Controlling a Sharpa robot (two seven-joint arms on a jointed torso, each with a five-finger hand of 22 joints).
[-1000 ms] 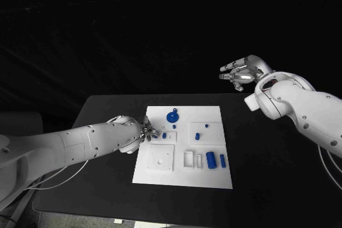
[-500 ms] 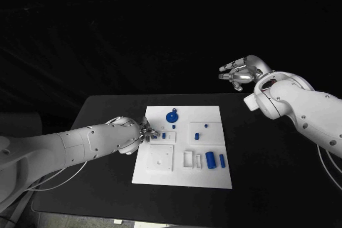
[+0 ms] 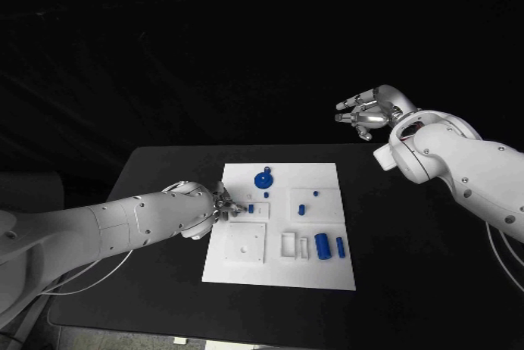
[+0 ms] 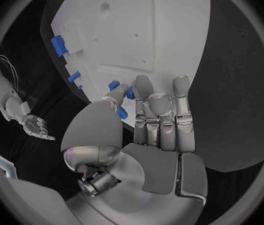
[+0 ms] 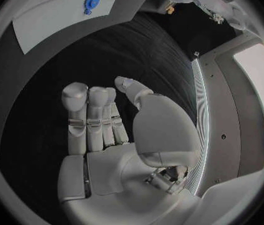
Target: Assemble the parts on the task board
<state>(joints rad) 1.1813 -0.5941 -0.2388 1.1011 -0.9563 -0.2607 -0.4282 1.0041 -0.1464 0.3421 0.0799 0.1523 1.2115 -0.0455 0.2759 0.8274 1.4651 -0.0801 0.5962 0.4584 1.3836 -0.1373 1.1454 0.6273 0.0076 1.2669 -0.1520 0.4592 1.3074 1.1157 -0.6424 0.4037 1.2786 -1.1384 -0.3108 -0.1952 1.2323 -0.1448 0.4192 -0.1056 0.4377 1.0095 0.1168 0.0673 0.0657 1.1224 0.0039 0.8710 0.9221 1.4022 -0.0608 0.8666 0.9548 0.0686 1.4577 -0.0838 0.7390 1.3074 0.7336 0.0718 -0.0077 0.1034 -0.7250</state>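
Reaching my left hand [image 3: 222, 204] for a small blue part [image 4: 115, 85] on the task board [image 3: 328, 274]; its fingers [image 4: 161, 110] seemingly hold nothing yet. Right hand [image 3: 369, 112] hangs open. Next: a precise pinch.

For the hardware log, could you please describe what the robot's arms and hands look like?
Both arms are smooth, rounded white shells with small dark dots. The left arm trails thin pale cables. Each ends in a silver metallic hand with segmented fingers: left hand, right hand.
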